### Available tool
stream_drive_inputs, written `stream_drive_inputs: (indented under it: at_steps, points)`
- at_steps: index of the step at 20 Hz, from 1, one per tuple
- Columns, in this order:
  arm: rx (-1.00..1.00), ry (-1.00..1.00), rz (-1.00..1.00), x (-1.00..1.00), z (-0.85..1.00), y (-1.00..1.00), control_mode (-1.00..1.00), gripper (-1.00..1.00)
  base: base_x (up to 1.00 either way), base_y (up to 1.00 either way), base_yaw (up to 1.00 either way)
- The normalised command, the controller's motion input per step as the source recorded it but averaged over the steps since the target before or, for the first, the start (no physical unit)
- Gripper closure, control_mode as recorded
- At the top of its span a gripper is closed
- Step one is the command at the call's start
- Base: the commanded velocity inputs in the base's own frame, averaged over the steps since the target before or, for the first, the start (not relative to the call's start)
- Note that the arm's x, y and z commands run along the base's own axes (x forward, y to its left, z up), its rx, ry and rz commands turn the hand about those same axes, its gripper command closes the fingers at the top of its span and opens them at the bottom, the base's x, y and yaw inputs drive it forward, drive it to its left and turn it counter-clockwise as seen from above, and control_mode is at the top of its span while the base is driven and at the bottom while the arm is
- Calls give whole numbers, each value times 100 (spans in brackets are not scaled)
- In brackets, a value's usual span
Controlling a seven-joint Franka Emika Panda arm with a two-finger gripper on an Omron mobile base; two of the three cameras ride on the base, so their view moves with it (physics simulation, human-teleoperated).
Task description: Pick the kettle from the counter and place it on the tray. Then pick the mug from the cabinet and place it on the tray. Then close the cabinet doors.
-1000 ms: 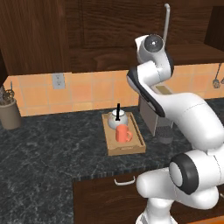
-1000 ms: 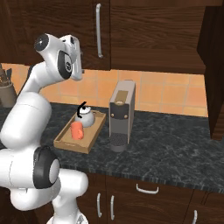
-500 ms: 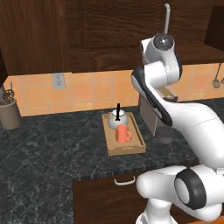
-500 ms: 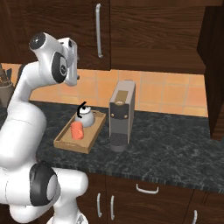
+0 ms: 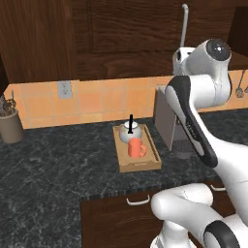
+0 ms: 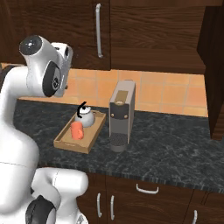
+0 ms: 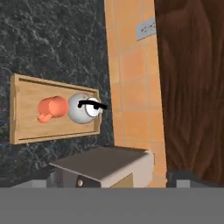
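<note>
**Both items on the tray, cabinet door the last job**

The cabinet runs dark across the wall above the tiled backsplash. One of the cabinet doors faces me flat with its long curved bar handle; at the far right a dark panel stands edge-on toward the room, which I take to be a door swung out, left that way so the mug could be reached. That, by my judgement, is the part of the task not yet done.

Below it the counter carries the grey coffee machine, upright just beside the tray, close but apart from it as far as I can see. The tray lies flat, its short end toward the backsplash. A beige utensil pot stands well off at the counter's far left.

The arm is raised high, off to the side of the tray. The gripper's own fingers are not plain to me; it seems spread wide with nothing in it.

On the tray, the kettle sits upright at the wall end, black handle up. The mug stands right against it on the room side, handle pointing sideways.
</note>
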Motion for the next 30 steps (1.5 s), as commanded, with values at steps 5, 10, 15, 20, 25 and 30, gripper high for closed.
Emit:
stream_drive_inputs:
  at_steps: [5,10,15,20,25,30]
  points:
    - [53,-13,-25,-98,3,0,-100,-100,0,0,0]
    - [59,-9,-39,-85,7,0,-100,-100,0,0,0]
    - [61,-7,-35,-45,1,-7,-100,-100,0,0,0]
    - [59,0,-33,-17,0,-20,-100,-100,0,0,0]
    - [41,-17,-24,-41,-2,-15,-100,-100,0,0,0]
    - [35,-22,-18,-45,-4,-15,-100,-100,0,0,0]
